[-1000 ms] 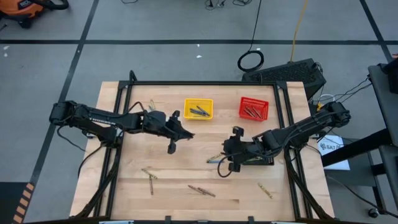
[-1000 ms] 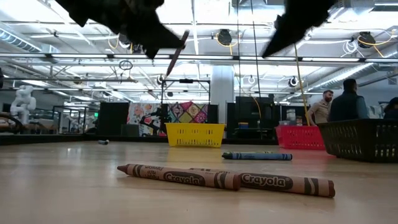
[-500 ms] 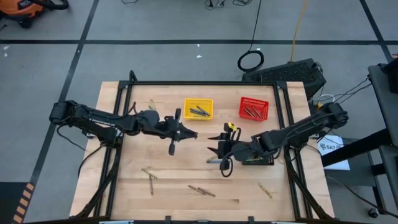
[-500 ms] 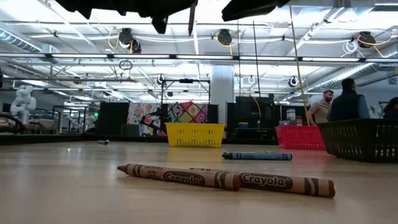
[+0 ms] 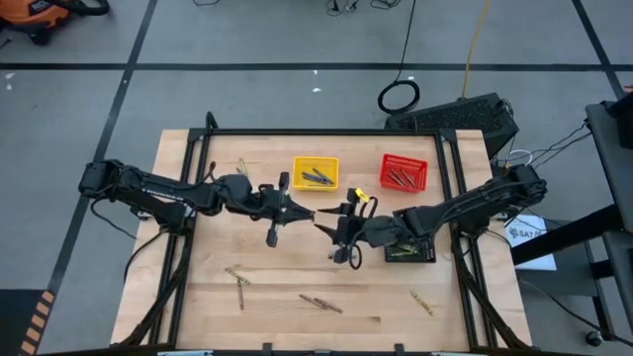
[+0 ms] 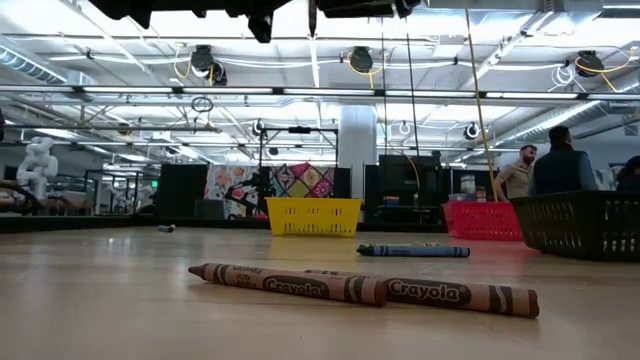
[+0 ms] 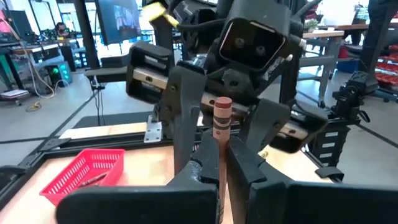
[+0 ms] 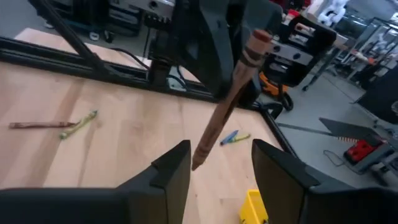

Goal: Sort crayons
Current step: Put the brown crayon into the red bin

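High view, right claw [image 5: 331, 225] moved in, spread around brown crayon [image 7: 221, 134] pinched by left claw [image 5: 309, 216].

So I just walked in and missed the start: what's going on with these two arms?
It looks like a crayon handover above the middle of the table. The left end effector is shut on a brown crayon, held out toward the right end effector, whose fingers stand open on either side of the crayon without gripping it. The yellow basket and the red basket already hold some crayons, and more loose crayons lie on the table.
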`<state>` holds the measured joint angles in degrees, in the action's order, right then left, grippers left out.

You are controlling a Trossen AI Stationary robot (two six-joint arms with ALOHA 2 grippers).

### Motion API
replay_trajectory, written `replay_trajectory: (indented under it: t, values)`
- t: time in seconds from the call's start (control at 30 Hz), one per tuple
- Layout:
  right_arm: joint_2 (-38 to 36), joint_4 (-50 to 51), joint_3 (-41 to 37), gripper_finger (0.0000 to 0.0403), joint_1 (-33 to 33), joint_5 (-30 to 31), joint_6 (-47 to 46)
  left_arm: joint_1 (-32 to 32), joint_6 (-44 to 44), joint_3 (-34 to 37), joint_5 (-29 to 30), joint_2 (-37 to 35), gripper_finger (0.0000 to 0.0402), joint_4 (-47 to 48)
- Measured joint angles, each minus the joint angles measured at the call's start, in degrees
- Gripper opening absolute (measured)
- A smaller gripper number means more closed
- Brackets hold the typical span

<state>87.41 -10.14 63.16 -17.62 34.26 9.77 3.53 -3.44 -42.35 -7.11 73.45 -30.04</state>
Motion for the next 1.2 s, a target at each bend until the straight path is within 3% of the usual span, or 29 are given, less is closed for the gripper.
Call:
replay_trajectory:
  t: [0.2, 0.63, 0.93, 1.2]
  values:
    - [0.6, -2.1, 0.0, 0.0140, 1.7, -5.8, -0.1, 0.0, -0.3, 0.0, -0.1, 0.0, 0.0002, 0.0]
    - [0.6, -5.0, 0.0, 0.0100, 4.1, -9.2, -2.7, 0.0, -0.5, 0.0, -0.2, 0.0, 0.0002, 0.1]
    - [0.6, -4.7, 0.0, 0.0012, 4.2, -12.6, -3.9, 0.0, -0.6, 0.0, -0.3, 0.0, 0.0002, 0.2]
    - [0.6, -3.8, 0.0, 0.0004, 4.1, -14.6, -6.7, 0.0, -0.6, 0.0, -0.5, 0.0, 0.0002, 1.2]
